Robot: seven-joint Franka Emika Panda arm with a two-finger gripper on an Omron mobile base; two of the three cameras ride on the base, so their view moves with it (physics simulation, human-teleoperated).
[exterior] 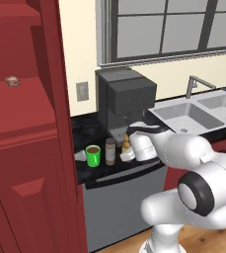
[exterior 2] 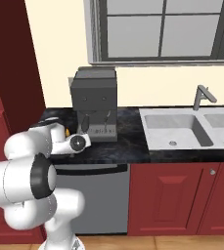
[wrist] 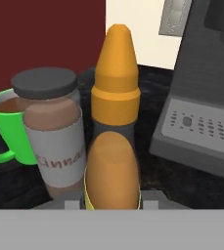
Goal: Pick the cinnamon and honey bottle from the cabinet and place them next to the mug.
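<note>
The honey bottle [wrist: 112, 122], amber with a pointed orange cap, stands upright between my gripper's [wrist: 112, 201] fingers, which are shut on its body. Close on its left is the cinnamon [wrist: 52, 132], a brown jar with a grey cap. Behind that jar sits the green mug [wrist: 1, 128]. From the left base, mug [exterior: 93, 155], cinnamon [exterior: 110, 151] and honey bottle [exterior: 126, 144] line up on the black counter, with my gripper [exterior: 129, 152] at the bottle. I cannot tell whether the bottle's base touches the counter. The dark red cabinet [exterior: 30, 163] rises on the left.
A grey coffee machine [exterior: 126, 99] stands just behind and to the right of the bottle. A steel sink [exterior: 193, 111] with a faucet lies further right. On the cabinet shelf lies a small pinkish lump [exterior: 12, 81]. A dishwasher front [exterior: 119, 197] sits below the counter.
</note>
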